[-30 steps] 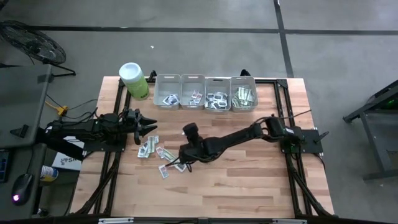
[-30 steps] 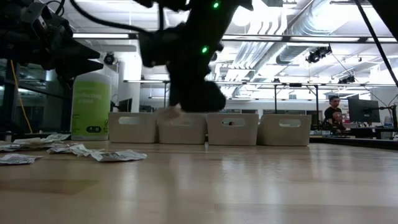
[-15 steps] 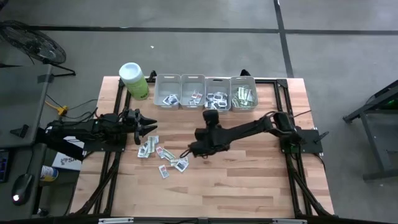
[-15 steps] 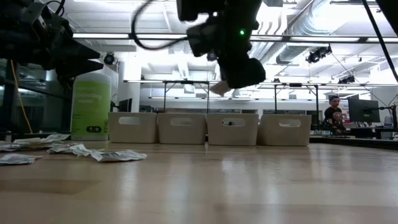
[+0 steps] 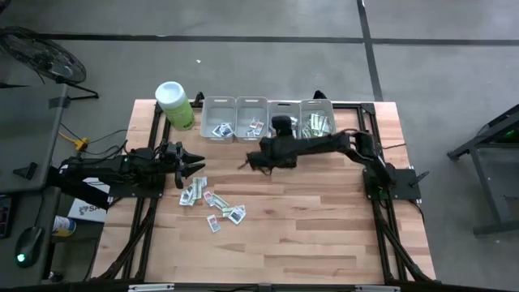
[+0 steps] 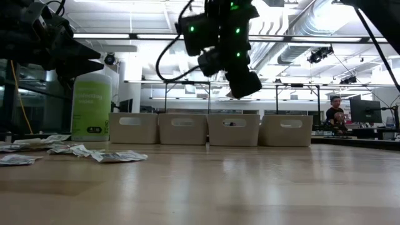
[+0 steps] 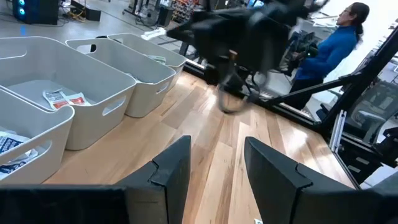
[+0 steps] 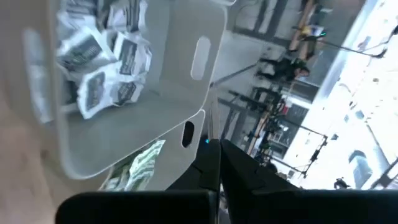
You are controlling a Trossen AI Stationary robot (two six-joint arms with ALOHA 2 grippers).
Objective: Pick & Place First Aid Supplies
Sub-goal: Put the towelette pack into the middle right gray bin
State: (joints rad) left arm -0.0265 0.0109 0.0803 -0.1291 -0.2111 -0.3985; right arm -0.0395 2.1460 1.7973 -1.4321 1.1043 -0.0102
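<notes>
Right gripper [image 5: 246,162]: fingers [image 8: 211,163] pressed flat together, blade-like, raised above the wooden table [image 5: 324,235] just in front of the row of four grey bins [image 5: 268,119]. A packet is pinched between them. Its wrist view looks down into a smooth, round-cornered plastic bin [image 8: 186,93] holding squarish white packets with dark print [image 8: 106,56]; the neighbouring bin shows green-and-white strips [image 8: 140,163].

Left gripper [image 5: 197,167]: fingers spread with a clear gap, hanging over the table's left side, beside the loose pile.

Loose packets [image 5: 212,204]: thin, flat paper pieces scattered on the planked, light-grained table top, left of centre, some overlapping, lying between the two grippers' reach.

Lime-green canister [image 5: 174,104] with white lid: upright at the far left corner, next to the bins.

Open room: the near half and the right side of the table are bare wood; a dark frame runs along the table's edges.
</notes>
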